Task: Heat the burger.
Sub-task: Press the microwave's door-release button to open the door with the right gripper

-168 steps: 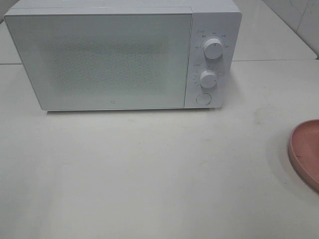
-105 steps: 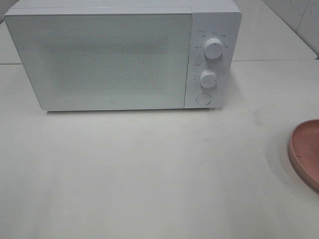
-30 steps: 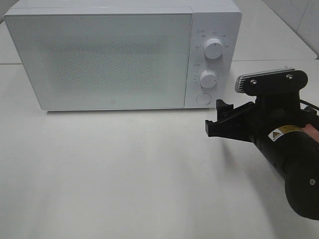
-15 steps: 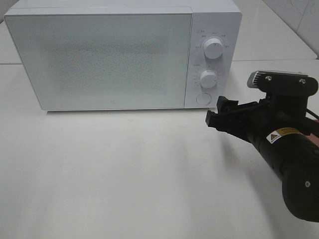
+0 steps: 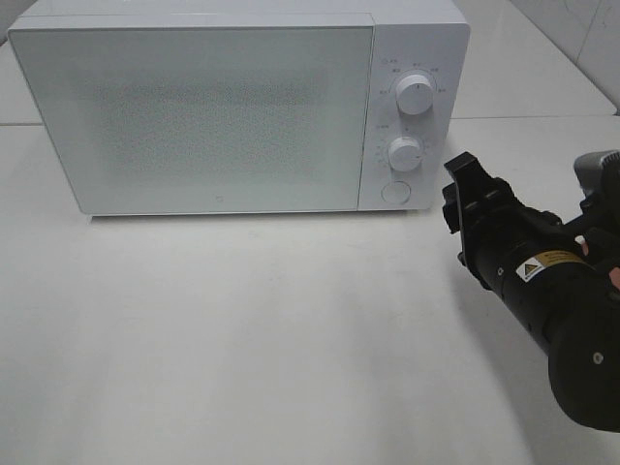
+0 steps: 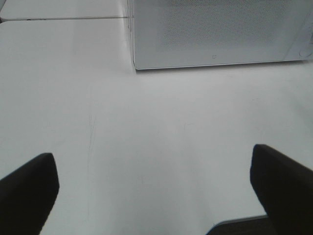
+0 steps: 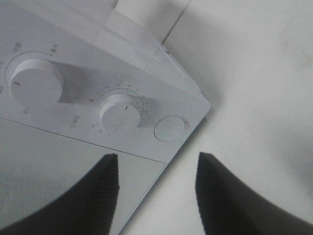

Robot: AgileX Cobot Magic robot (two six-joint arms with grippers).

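In the exterior high view, a white microwave (image 5: 194, 107) with its door shut stands on the pale worktop (image 5: 242, 329) at 11 o'clock. The right claw (image 5: 463, 208) comes in from 4 o'clock, turned on edge, near the round button (image 5: 394, 192) below the two dials but apart from it. The burger is nowhere in this view. The arm's black body hides the worktop's 3 o'clock edge, so whatever lies there cannot be made out.

In the left wrist view, the left claw (image 6: 154, 183) is fully released and grasps nothing, with bare worktop between its fingers (image 6: 29, 188). Ahead is the microwave's lower front corner. No burger here either.

In the right wrist view, the right claw's fingers (image 7: 93, 196) stand parted and empty, pointing at the control panel: upper dial (image 7: 36, 81), lower dial (image 7: 120, 111) and the button. The dial markings are too small to read.

Judging from the task, the burger will likely be light, soft and loosely stacked, so its layers may slide. A gentle hold low across the bun's sides would suit it.
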